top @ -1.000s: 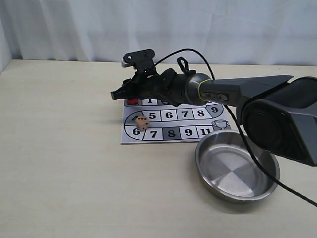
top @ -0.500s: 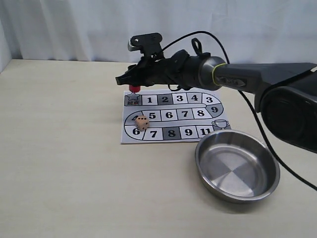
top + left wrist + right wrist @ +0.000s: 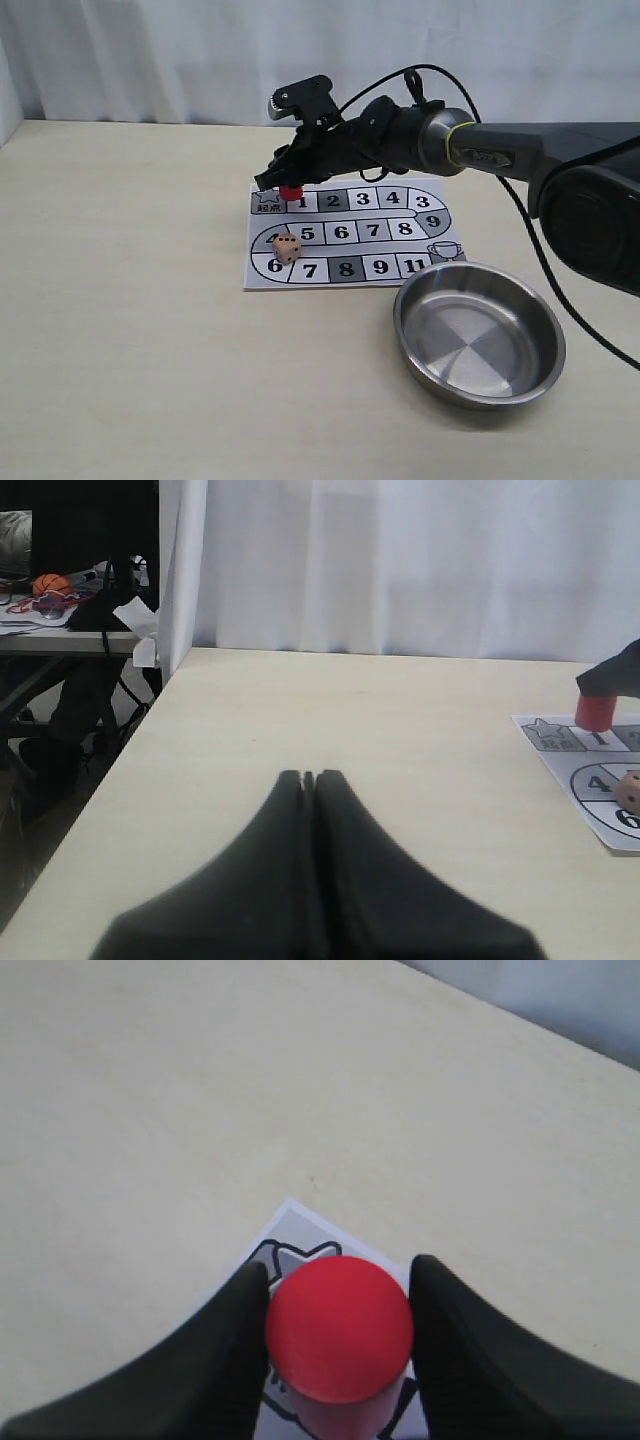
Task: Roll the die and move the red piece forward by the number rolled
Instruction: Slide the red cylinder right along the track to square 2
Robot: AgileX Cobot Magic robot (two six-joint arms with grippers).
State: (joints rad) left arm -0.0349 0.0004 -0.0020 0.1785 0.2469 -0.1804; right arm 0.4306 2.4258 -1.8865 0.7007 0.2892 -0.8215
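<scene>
In right gripper (image 3: 282,185) — red piece (image 3: 291,192)

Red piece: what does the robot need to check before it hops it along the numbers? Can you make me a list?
1. Red piece gripped: ok. The right gripper has its fingers against both sides of it.
2. Die lying on the board: ok, it sits next to the 5.
3. Number on top of the die: cannot tell, the pips are too small to count.
4. Top row of the board, 2 to 4, free of things: ok.
5. Left gripper out of the way: ok, it is shut over the bare table, off to the side of the board.
</scene>
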